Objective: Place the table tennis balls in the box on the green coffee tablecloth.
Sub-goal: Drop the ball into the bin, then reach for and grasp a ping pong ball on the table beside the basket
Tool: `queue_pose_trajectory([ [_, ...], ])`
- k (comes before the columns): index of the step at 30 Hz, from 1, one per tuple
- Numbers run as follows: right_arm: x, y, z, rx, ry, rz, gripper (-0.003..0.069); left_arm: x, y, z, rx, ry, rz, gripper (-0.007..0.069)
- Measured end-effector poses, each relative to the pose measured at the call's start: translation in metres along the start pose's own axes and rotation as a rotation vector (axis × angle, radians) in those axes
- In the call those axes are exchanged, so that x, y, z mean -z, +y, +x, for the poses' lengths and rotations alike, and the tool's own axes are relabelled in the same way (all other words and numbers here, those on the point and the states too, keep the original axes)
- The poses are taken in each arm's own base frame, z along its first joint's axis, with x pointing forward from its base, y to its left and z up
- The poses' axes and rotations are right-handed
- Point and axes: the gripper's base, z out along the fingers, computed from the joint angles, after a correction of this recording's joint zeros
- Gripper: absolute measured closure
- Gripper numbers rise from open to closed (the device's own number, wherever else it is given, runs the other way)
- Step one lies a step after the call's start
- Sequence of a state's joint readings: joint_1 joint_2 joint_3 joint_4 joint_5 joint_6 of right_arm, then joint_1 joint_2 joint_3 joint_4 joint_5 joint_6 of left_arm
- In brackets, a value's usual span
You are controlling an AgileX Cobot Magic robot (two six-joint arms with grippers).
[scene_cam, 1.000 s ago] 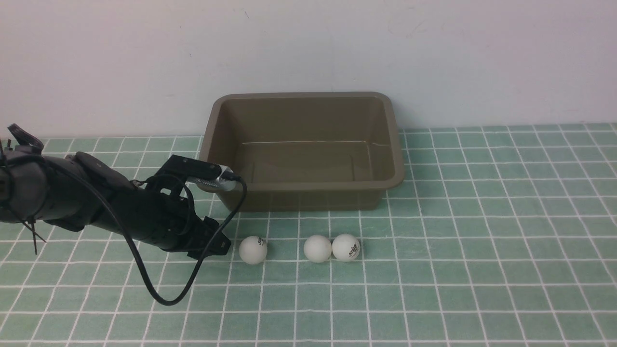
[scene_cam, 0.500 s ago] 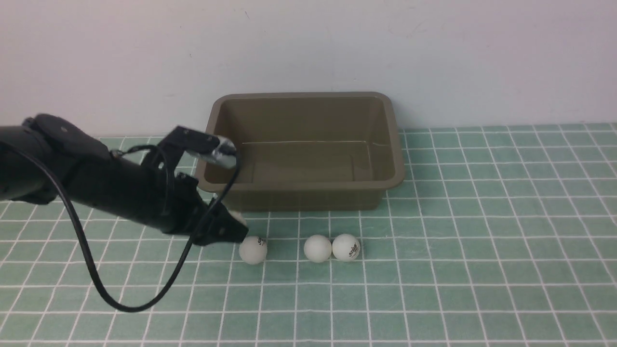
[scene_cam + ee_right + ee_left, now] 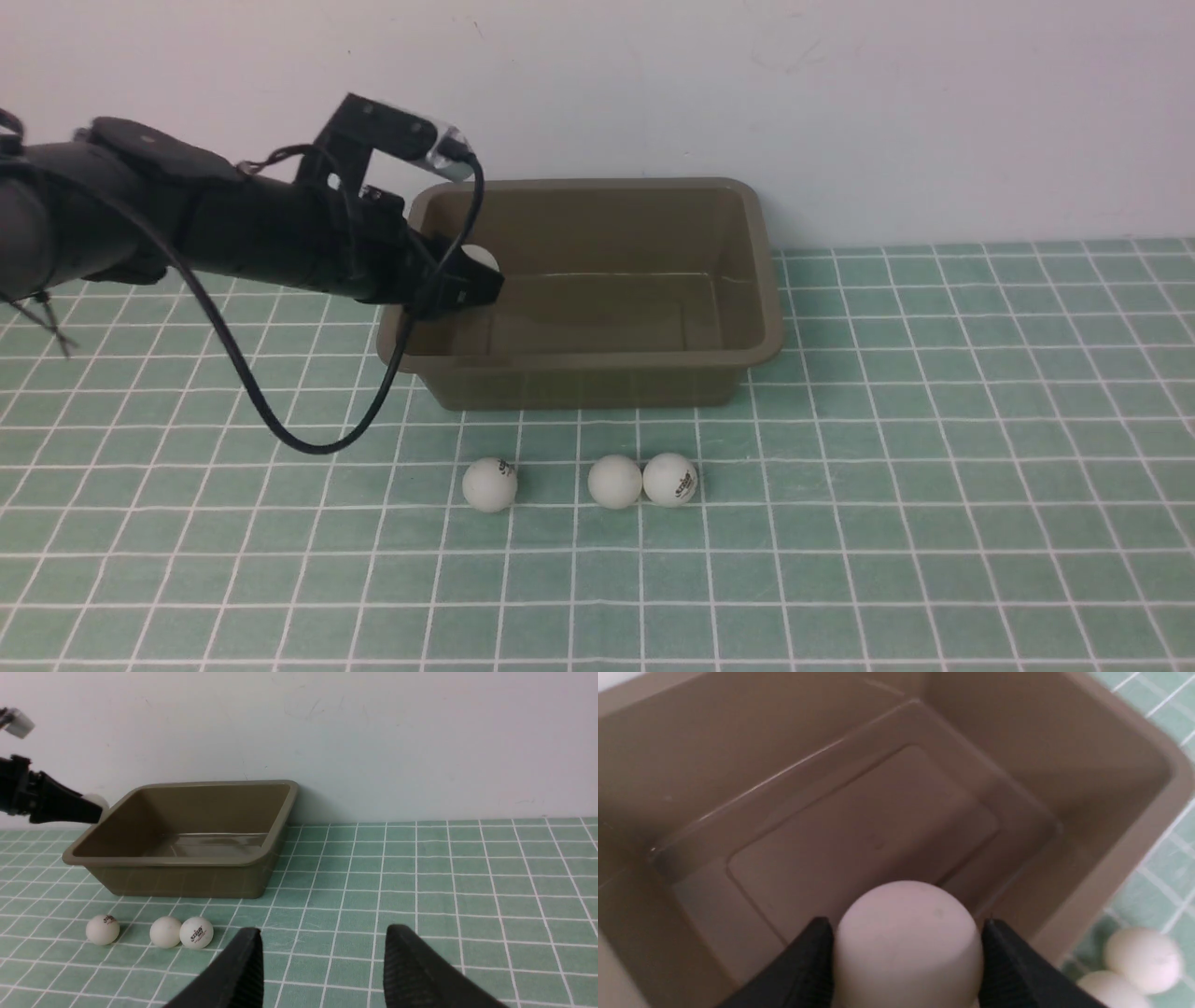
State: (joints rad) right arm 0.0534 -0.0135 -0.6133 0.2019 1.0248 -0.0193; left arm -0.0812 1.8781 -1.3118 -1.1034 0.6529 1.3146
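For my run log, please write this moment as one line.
left gripper: shut on ball, above left end of box | right gripper: open, empty | box: empty | cloth: three balls

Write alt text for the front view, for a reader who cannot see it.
The left gripper holds a white table tennis ball over the left end of the empty olive-brown box. In front of the box, three more balls lie in a row on the green checked tablecloth.
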Motion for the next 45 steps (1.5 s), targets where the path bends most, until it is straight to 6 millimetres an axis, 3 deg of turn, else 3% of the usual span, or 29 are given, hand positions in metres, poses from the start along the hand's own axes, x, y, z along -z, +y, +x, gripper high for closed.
queue_pose_trajectory([
  [4,0.000,0.000,0.002,0.000,0.024,0.000,0.0332,-0.022,0.012,0.010,-0.023,0.084,0.029,0.0272],
  [10,0.000,0.000,0.004,-0.002,0.049,-0.004,0.0332,-0.025,0.011,0.008,-0.011,0.134,0.087,0.0260],
  [15,0.000,0.000,0.005,-0.002,0.050,-0.004,0.0332,0.000,-0.005,-0.018,0.023,0.117,0.166,0.0241],
  [20,0.000,0.000,0.005,-0.002,0.053,-0.004,0.0332,0.030,-0.015,-0.046,-0.040,0.054,0.122,0.0308],
  [23,0.000,0.000,0.005,-0.001,0.053,-0.003,0.0332,0.035,-0.015,-0.052,-0.036,0.039,0.106,0.0333],
  [29,0.000,-0.001,0.005,0.011,0.054,0.014,0.0332,0.053,-0.032,-0.044,0.041,0.206,0.201,0.0336],
  [34,0.000,-0.004,0.005,0.030,0.054,0.041,0.0332,0.076,-0.035,-0.035,0.101,0.387,0.101,0.0344],
  [41,0.000,-0.006,0.005,0.046,0.057,0.064,0.0332,0.097,-0.045,-0.031,0.185,0.415,0.024,0.0410],
  [45,-0.001,-0.007,0.007,0.049,0.064,0.070,0.0332,0.106,-0.057,-0.013,0.227,0.443,0.038,0.0428],
])
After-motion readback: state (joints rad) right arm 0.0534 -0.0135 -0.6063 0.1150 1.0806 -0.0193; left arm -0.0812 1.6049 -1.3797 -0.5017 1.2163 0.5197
